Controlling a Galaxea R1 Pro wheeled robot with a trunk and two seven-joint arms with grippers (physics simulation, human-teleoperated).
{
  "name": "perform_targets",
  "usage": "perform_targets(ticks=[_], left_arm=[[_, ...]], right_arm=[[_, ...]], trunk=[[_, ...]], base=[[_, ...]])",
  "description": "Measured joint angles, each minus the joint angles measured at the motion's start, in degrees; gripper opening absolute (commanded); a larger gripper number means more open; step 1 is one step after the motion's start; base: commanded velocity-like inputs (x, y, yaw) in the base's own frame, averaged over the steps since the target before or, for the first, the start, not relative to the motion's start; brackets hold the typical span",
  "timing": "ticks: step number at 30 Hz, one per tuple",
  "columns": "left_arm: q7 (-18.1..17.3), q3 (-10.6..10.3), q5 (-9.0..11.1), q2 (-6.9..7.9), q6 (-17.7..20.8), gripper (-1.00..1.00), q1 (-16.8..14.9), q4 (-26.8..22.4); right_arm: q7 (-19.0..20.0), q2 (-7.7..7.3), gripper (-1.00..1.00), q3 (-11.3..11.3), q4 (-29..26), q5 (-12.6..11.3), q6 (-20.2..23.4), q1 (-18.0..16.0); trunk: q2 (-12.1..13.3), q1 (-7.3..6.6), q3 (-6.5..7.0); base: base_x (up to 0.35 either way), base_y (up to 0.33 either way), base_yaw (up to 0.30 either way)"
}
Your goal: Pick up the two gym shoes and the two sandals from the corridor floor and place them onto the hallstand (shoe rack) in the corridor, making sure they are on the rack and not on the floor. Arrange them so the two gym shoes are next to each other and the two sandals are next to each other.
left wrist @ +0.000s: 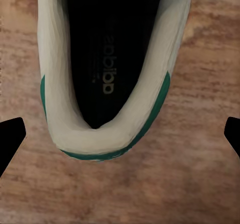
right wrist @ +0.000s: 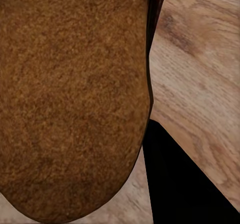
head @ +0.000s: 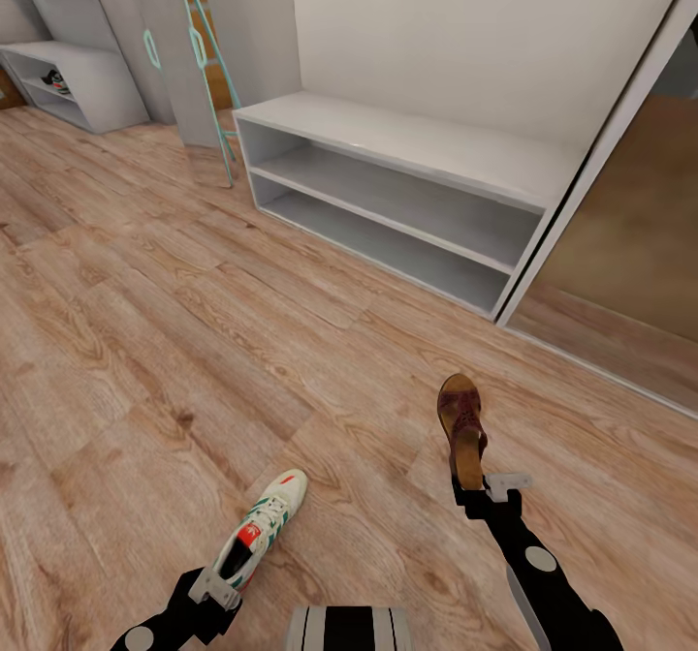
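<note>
You have one gym shoe (head: 260,531) between the left gripper's open fingers and one sandal (head: 462,428) in the right gripper (head: 485,491), the sandal carried above the corridor floor (head: 145,341), so by my reading you are partway through: one piece of footwear is picked up and neither is on a rack yet. In the far corner, a grey unit with upper shelves (head: 68,79) has something shoe-like on its lower tier, too small to identify, so you cannot count on it as a finished placement. Straight ahead of both grippers stands a low grey two-tier bench (head: 407,196) against the wall, its tiers bare; it shows no upper shelves, so judge carefully whether it is the hallstand you want. The left gripper is open around the shoe's heel end, with the toe pointing away from it and slightly toward the right gripper; in the left wrist view the heel collar (left wrist: 100,139) sits between the two dark fingertips (left wrist: 11,134), with a gap on each side. The right gripper grips the sandal's heel, its toe pointing forward; the right wrist view shows the tan insole (right wrist: 70,99) right up against one finger (right wrist: 180,179).
</note>
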Motion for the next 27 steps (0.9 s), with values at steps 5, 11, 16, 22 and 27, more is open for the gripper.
perform_targets(ticks=[5,11,16,22,27], left_arm=[[0.0,0.0,0.0,0.0,0.0,1.0,0.0,0.0],[0.0,0.0,0.0,0.0,0.0,1.0,0.0,0.0],[0.0,0.0,0.0,0.0,0.0,1.0,0.0,0.0],[0.0,0.0,0.0,-0.08,0.0,1.0,0.0,0.0],[0.0,0.0,0.0,-0.09,0.0,1.0,0.0,0.0]], right_arm=[[0.0,0.0,-1.0,0.0,0.0,0.0,0.0,0.0],[0.0,0.0,-1.0,0.0,0.0,0.0,0.0,0.0],[0.0,0.0,-1.0,0.0,0.0,0.0,0.0,0.0],[0.0,0.0,-1.0,0.0,0.0,0.0,0.0,0.0],[0.0,0.0,-1.0,0.0,0.0,0.0,0.0,0.0]], trunk=[[0.0,0.0,0.0],[0.0,0.01,0.0],[0.0,0.01,0.0],[0.0,0.01,0.0],[0.0,0.0,0.0]], base=[[0.108,0.0,0.0],[0.011,0.0,0.0],[0.001,0.0,0.0],[0.006,0.0,0.0],[0.073,0.0,0.0]])
